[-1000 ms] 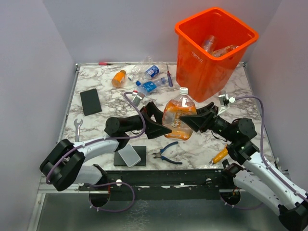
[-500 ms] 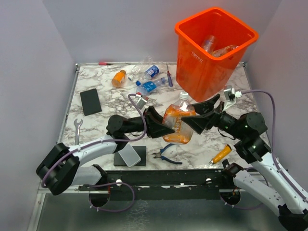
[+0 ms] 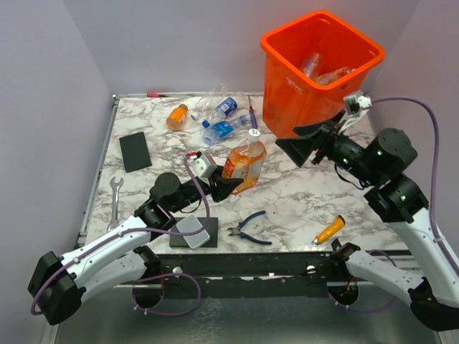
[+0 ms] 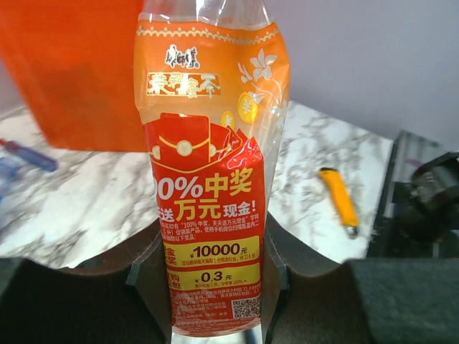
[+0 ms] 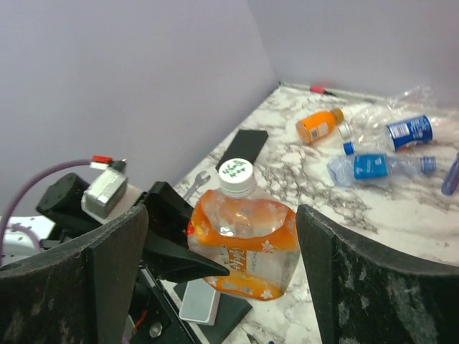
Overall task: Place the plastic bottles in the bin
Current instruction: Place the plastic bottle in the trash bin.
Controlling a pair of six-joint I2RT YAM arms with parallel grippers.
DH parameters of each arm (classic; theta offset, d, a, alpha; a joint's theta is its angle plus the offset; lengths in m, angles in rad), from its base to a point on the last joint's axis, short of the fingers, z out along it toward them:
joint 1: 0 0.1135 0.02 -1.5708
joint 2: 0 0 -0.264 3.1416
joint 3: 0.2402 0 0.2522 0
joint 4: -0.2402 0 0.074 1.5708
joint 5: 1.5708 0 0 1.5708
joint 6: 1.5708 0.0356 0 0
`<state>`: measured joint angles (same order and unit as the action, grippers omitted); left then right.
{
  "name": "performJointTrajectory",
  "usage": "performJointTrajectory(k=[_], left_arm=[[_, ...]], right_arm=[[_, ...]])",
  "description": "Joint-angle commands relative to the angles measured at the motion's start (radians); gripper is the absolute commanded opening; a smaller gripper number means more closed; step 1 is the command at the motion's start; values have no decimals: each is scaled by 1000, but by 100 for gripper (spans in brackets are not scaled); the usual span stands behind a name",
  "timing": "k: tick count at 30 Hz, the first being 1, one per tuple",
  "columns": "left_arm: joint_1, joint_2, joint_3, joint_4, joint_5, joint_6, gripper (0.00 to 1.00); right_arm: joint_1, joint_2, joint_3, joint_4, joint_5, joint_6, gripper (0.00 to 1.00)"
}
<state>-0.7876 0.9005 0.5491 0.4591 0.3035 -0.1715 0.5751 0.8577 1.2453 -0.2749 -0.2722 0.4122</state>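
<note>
Above the middle of the marble table (image 3: 301, 204), the left gripper (image 3: 231, 183) grips the large orange bottle (image 3: 242, 162) by its lower part, the right gripper (image 3: 305, 142) is open and empty beside the orange bin (image 3: 305, 107), which holds a few clear bottles (image 3: 324, 72), while several small bottles (image 3: 224, 129) wait behind.

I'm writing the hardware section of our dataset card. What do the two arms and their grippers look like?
The left arm and right arm have white shell links with black joints. A lavender cable loops off each wrist, beside a small pale camera box. The left gripper and right gripper are matte black, each with two broad fingers tapering to tips.
</note>
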Motion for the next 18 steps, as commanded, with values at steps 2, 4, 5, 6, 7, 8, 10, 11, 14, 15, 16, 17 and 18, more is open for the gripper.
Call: performJointTrajectory(k=[2, 4, 5, 6, 7, 8, 10, 11, 14, 15, 16, 17, 18], left_arm=[[-21, -41, -57, -37, -176, 145, 10], [-30, -40, -66, -30, -176, 148, 10], [-33, -40, -68, -28, -179, 150, 10], [-37, -40, -69, -29, -181, 155, 10], [-41, -40, -70, -29, -184, 156, 10], [-44, -40, -71, -29, -186, 157, 10], [-50, -38, -74, -28, -186, 159, 9], [-54, -38, -72, -29, -187, 158, 9], [-59, -35, -71, -30, -187, 155, 9], [-59, -34, -71, -30, -188, 153, 9], [-61, -34, -71, -29, -190, 151, 9], [-62, -34, -71, -29, -191, 148, 9], [-63, -32, -70, -27, -192, 145, 8]], right_arm=[[2, 129, 51, -115, 18, 6, 85], [2, 177, 76, -119, 16, 18, 83], [2, 195, 89, -114, 13, 22, 83], [3, 212, 100, -109, 10, 22, 83], [4, 228, 117, -105, 7, 22, 83], [7, 245, 129, -105, 7, 20, 83], [17, 280, 157, -115, 15, 13, 82], [24, 301, 167, -123, 19, 12, 81], [62, 347, 182, -143, 55, -2, 79], [76, 358, 183, -150, 68, -8, 79], [88, 365, 181, -153, 80, -12, 78], [97, 371, 178, -158, 93, -19, 78], [107, 377, 175, -162, 105, -23, 77]])
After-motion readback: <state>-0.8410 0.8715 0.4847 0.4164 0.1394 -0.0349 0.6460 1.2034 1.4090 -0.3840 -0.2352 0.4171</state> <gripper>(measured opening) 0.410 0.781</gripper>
